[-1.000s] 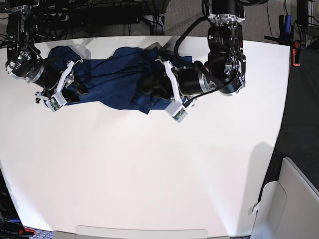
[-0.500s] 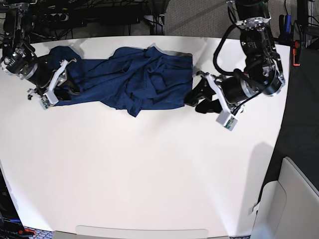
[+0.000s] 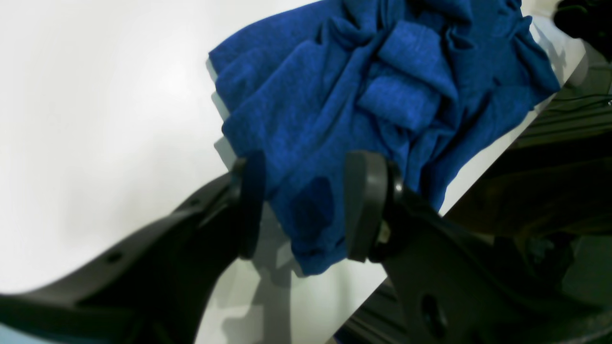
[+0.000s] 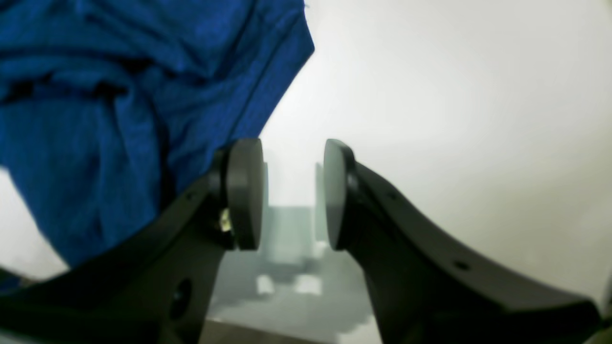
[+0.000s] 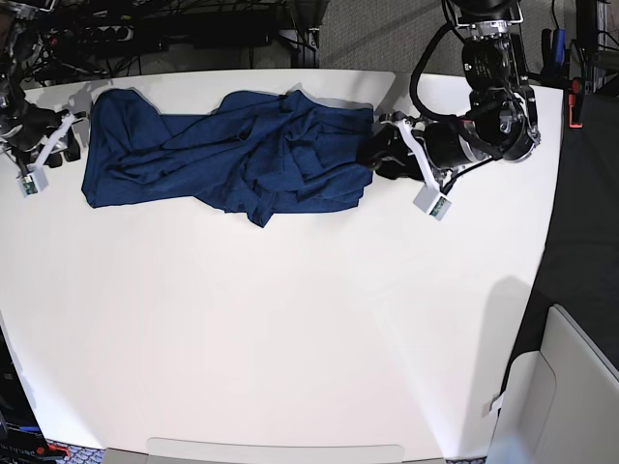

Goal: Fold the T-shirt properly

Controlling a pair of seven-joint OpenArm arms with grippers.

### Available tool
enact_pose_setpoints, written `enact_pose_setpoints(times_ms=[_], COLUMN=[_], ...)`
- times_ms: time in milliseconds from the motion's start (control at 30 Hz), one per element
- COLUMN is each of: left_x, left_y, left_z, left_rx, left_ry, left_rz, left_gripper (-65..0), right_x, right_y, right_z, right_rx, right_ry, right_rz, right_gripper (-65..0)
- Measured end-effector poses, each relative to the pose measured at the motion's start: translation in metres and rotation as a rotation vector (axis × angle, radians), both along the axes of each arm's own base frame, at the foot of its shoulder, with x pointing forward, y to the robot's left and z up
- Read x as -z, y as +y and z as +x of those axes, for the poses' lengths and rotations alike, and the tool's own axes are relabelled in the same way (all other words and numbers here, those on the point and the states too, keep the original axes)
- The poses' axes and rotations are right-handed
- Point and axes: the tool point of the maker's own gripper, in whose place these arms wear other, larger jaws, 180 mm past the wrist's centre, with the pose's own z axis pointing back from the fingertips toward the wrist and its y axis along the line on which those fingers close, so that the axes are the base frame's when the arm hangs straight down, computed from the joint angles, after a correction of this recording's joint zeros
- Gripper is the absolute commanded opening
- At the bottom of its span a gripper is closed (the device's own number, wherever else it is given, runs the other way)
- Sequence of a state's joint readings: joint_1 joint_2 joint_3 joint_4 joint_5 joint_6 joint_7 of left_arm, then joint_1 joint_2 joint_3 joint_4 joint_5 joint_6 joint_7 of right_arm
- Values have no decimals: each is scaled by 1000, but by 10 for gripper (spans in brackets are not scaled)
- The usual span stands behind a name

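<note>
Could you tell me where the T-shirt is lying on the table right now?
In the base view the T-shirt lies crumpled along the table's far edge, left of centre, between the right gripper and the left gripper.

White table point(image 5: 290, 338) with rumpled navy T-shirt point(image 5: 242, 155) along its far edge

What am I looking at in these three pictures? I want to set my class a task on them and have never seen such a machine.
It is a robot with two arms, meant to fold the T-shirt, the crumpled blue garment lying stretched across the white table. One picture looks down from above; the other two come from cameras on each wrist, looking along the black pincers. The left end effector is open, its pads either side of the shirt's edge but not pinching it. The right end effector is also open, with only bare table between its pads and the shirt beside it. Nothing is held.
</note>
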State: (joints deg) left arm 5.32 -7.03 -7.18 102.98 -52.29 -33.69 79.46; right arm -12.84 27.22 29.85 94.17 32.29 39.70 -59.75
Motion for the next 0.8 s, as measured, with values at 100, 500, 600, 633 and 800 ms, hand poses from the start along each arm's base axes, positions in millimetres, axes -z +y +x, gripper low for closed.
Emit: enact_pose_setpoints(times_ms=[100, 500, 600, 633, 800], left_x=[1, 1, 1, 1, 0], left_y=[-5, -7, -7, -7, -7], left_z=[-2, -3, -3, -3, -1], left_rx=[26, 29, 29, 29, 26], left_ry=[3, 5, 4, 5, -3], left_rz=[4, 3, 2, 1, -2], left_gripper=[-384, -385, -385, -385, -385], right_x=[20, 23, 22, 22, 24], right_y=[9, 32, 47, 50, 69], right_z=[-6, 12, 12, 12, 13], right_rx=[35, 69, 66, 66, 75], right_ry=[48, 0, -11, -15, -30], right_rz=[55, 176, 256, 275, 350], right_gripper=[-387, -318, -318, -318, -319])
